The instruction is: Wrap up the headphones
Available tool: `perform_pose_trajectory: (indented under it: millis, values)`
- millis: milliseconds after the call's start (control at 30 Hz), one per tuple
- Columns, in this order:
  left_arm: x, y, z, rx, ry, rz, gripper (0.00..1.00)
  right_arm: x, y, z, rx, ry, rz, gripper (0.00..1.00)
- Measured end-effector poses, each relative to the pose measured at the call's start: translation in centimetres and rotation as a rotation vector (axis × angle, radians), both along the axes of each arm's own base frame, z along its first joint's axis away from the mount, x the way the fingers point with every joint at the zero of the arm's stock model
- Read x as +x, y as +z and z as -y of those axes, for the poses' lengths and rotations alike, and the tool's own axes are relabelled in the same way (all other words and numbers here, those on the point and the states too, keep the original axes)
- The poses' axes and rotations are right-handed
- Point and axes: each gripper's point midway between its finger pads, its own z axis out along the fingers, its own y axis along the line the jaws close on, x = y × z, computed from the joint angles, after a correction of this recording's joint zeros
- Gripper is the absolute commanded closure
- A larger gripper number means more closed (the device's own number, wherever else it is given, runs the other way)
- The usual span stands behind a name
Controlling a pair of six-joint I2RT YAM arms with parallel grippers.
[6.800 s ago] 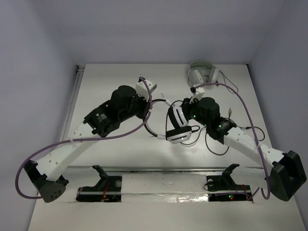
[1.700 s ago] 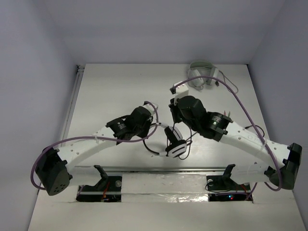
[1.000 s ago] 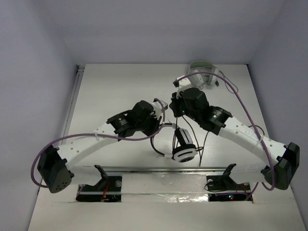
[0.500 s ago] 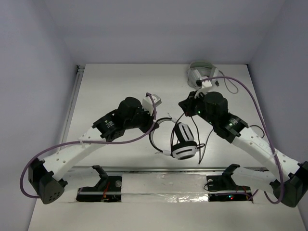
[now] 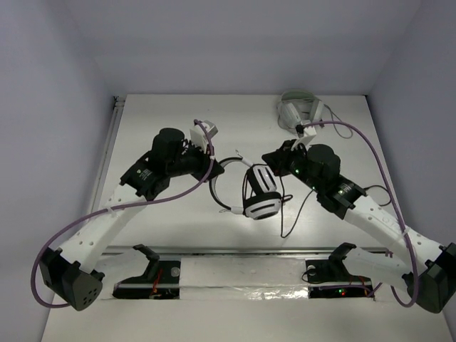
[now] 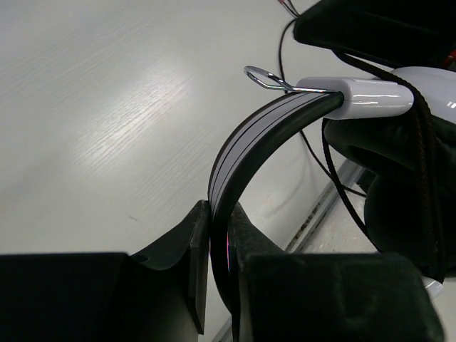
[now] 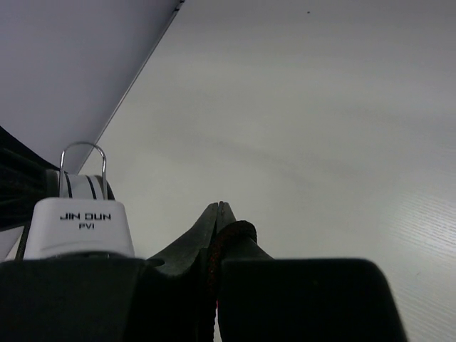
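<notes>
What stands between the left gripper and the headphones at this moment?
Nothing visible does. The left gripper is already shut on the headphones, with its fingers pressing both sides of the thin black headband.

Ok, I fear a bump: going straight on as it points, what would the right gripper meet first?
Probably only bare table; the right gripper points past the headphones, which sit off to one side. Depth unclear.

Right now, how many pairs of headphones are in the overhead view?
2. The headphones with thin black headband and white-and-black ear cups are mid-table, headband pinched by the left gripper; the all-pale-grey headphones lie near the far right corner. Others could hide under the arms.
</notes>
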Motion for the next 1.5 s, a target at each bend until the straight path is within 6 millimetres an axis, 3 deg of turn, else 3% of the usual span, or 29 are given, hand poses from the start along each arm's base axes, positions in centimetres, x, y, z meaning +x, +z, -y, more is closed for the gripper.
perform_pose_trajectory:
  millis: [100,333,600,700,900,1233,1500]
  values:
    - [1.2,1.2,-0.4,0.034,0.027,0.034,1.00,-0.1,0.7,0.8,0.008,-0.023,0.011,0.85]
    - [2.4,1.3,-1.9,0.117,0.094,0.083,1.00,-0.4,3.5,3.1,-0.001,-0.102,0.025,0.84]
    - [2.1,1.0,-2.1,0.142,0.077,0.088,1.00,-0.3,0.9,4.6,-0.109,-0.171,-0.082,0.82]
    - [2.0,1.1,-2.2,0.141,0.066,0.089,1.00,-0.1,-0.1,5.3,-0.139,-0.210,-0.111,0.76]
    - [1.8,3.6,-1.1,0.055,0.003,0.099,1.00,0.4,-1.0,6.4,-0.150,-0.281,-0.121,0.73]
    - [0.4,7.1,1.9,-0.158,-0.139,0.055,1.00,3.0,-3.0,3.5,-0.109,-0.224,-0.099,0.72]
    - [3.5,9.5,1.1,-0.260,0.012,0.014,1.00,1.2,-5.5,0.6,0.001,-0.045,-0.082,0.63]
